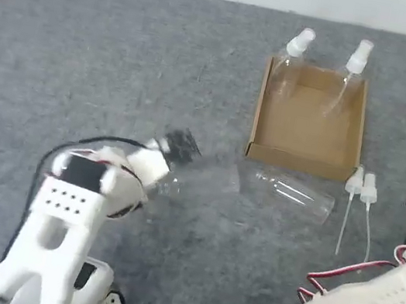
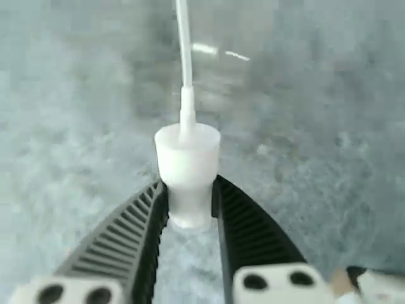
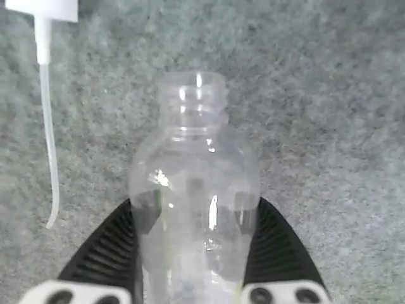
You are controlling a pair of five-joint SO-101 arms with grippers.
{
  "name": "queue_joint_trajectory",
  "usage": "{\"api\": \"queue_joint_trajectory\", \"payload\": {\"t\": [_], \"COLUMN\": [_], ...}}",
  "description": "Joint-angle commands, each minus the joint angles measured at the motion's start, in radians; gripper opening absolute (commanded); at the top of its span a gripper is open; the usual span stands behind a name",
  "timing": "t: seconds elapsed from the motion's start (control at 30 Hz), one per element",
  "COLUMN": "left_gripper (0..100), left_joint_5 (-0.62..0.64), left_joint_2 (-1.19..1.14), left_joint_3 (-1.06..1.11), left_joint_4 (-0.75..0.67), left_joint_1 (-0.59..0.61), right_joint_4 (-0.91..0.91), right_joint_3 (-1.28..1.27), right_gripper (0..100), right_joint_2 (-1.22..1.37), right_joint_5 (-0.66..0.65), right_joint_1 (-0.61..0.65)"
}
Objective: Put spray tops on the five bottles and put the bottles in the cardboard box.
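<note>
left end effector (image 2: 188,185) is pinched on a spray top (image 2: 188,149), tube foremost for insertion; right end effector (image 3: 194,204) is clamped on an uncapped bottle (image 3: 193,139).

Cardboard box (image 1: 305,131): one, at 1 o'clock.
Topped bottles (image 1: 291,61): two, standing in it.
Bottles outside the box (image 1: 294,193): two at centre, plus a bottle (image 3: 193,158) held in my right gripper (image 3: 194,204).
Loose spray tops (image 1: 355,181): two at 3 o'clock, plus a spray top (image 2: 187,155) held in my left gripper (image 2: 188,185).
</note>
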State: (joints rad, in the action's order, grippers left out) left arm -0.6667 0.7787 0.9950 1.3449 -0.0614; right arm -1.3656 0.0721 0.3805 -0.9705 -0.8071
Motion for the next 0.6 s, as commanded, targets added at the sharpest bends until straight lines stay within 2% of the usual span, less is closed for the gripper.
{"api": "queue_joint_trajectory", "payload": {"t": [0.0,0.13,0.4,0.57], "left_gripper": [5,5,5,6], "left_joint_5": [0.239,0.47,0.953,1.168], "left_joint_2": [0.049,-0.041,-0.367,-0.615], "left_joint_3": [-0.133,-0.142,-0.199,-0.297], "left_joint_4": [0.009,-0.091,-0.388,-0.486], "left_joint_1": [0.101,0.146,0.14,0.14], "right_joint_4": [-0.018,-0.018,-0.018,-0.018], "right_joint_3": [0.063,0.061,0.061,0.061], "right_gripper": [6.6,6.6,6.6,6.6], "right_joint_2": [-0.018,-0.018,-0.016,-0.016], "right_joint_5": [-0.006,-0.002,-0.002,-0.002], "right_joint_1": [0.013,0.016,0.012,0.012]}}
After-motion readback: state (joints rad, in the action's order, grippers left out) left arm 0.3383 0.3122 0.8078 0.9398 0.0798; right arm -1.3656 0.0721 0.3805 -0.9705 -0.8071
